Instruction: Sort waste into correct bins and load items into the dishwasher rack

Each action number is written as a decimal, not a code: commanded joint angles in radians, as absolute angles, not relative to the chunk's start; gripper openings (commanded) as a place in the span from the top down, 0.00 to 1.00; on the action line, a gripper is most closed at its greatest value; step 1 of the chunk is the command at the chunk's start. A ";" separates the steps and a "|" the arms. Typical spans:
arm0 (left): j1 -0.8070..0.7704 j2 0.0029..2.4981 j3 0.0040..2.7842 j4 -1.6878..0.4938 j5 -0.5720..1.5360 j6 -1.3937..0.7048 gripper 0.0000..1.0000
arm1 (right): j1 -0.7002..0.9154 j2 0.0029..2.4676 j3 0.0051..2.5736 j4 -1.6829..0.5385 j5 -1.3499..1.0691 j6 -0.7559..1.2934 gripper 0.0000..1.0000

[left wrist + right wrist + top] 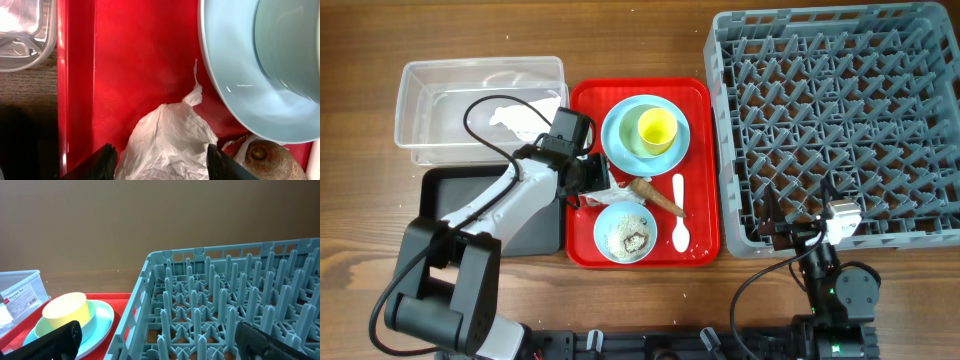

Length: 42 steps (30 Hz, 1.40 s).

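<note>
Jaws of L gripper (pixel 161 152) part open around crumpled tissue (pixel 170 130) on red tray (pixel 125 60); plate (pixel 235 90) ahead-right, brown food piece (pixel 265 157) just outside right finger. R gripper (pixel 157 332) jaws stood wide apart, empty, rack (pixel 225 305) ahead.

Right gripper (pixel 161 347) at the dishwasher rack: my black fingers (pixel 59 341) are spread wide with nothing between them, at the near corner of the grey dishwasher rack (pixel 235 305). Its upright pegs fill the space ahead and to the right. Just beyond my left finger, a yellow cup (pixel 65 311) stands on a light-blue plate (pixel 100 320) on the red tray (pixel 115 299). Farther left is a clear tub (pixel 20 292) bearing a label. The wooden table (pixel 150 225) stretches beyond.
</note>
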<state>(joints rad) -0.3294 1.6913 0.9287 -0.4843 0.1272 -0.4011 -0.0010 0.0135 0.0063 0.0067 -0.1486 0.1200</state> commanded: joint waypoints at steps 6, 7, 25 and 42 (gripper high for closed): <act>-0.330 1.777 0.883 -0.503 0.148 -0.427 0.42 | -0.004 0.004 0.006 0.010 -0.145 0.133 0.00; -0.330 1.784 0.883 -0.500 0.148 -0.427 0.42 | -0.004 0.004 0.006 0.010 -0.145 0.133 0.00; -0.330 1.818 0.884 -0.487 0.159 -0.433 0.47 | -0.004 0.004 0.006 0.010 -0.145 0.133 0.00; -0.329 1.612 0.885 -0.490 0.158 -0.418 0.15 | -0.004 0.004 0.006 0.010 -0.145 0.133 0.00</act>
